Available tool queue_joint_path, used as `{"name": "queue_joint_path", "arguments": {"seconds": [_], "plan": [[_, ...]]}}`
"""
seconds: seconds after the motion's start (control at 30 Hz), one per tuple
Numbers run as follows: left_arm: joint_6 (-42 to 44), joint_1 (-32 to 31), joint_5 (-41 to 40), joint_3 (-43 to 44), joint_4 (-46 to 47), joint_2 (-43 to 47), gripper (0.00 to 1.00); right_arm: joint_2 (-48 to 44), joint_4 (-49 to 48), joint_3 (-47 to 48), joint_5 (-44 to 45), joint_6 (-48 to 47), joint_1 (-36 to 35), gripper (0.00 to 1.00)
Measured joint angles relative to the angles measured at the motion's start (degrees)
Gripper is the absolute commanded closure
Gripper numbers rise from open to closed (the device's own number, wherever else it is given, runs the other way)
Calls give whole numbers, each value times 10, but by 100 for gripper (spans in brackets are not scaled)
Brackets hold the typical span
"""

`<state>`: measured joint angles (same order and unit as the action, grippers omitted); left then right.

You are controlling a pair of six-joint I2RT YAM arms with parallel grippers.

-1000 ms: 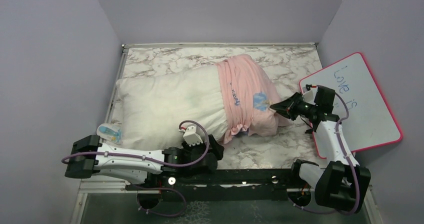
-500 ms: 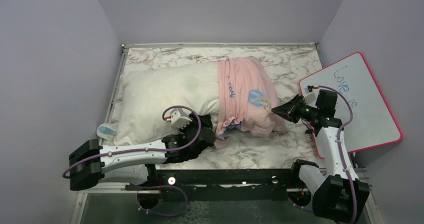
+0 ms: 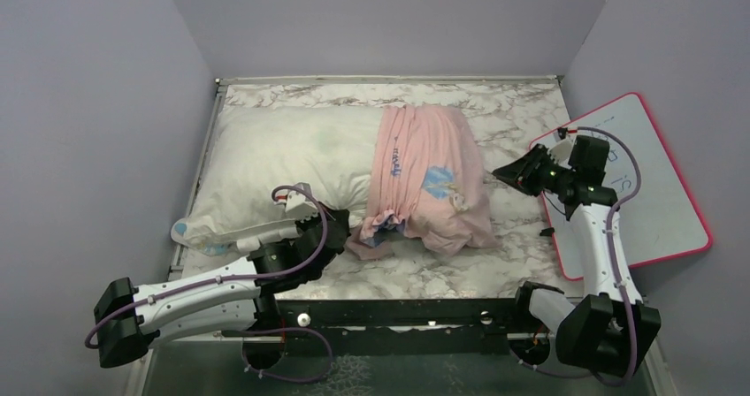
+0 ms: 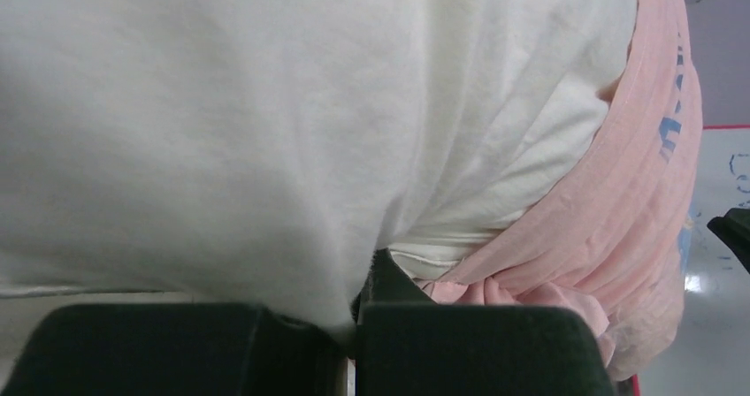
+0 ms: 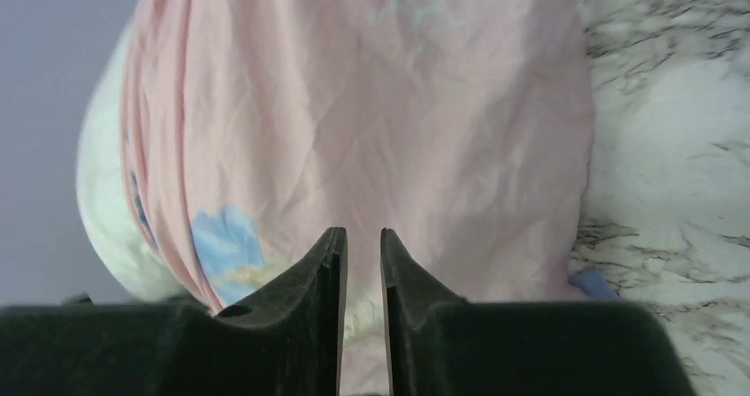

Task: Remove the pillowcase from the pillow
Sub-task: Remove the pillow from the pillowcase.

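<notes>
My left claw [image 4: 355, 312] is clenched on a fold of the pillow [image 3: 274, 157] at its near edge, with white cloth pinched between the pads. The pillow lies across the far-left part of the counter [image 3: 522, 113]. The pillowcase [image 3: 429, 179], pink side up, is bunched around its right end. My right claw [image 3: 504, 173] hangs just beside the pillowcase toward the right edge, near the whiteboard [image 3: 659, 210], its fingers almost together and gripping nothing.
</notes>
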<state>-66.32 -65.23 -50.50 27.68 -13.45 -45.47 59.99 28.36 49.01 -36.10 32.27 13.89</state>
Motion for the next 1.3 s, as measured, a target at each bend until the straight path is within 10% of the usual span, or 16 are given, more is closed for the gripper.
{"name": "queue_joint_path", "arguments": {"seconds": [0.1, 0.23, 0.7, 1.3], "plan": [[27, 0, 18, 0, 14, -9, 100, 2, -6, -41, -76, -7, 0, 33], [54, 0, 47, 20, 27, -54, 100, -52, 24, -110, -119, -24, -2, 22], [90, 0, 91, 39, 78, -90, 100, -177, 65, -214, -188, 25, -10, 13], [99, 2, 126, 45, 108, -109, 100, -5, -58, -45, 162, 116, -471, 11]]}}
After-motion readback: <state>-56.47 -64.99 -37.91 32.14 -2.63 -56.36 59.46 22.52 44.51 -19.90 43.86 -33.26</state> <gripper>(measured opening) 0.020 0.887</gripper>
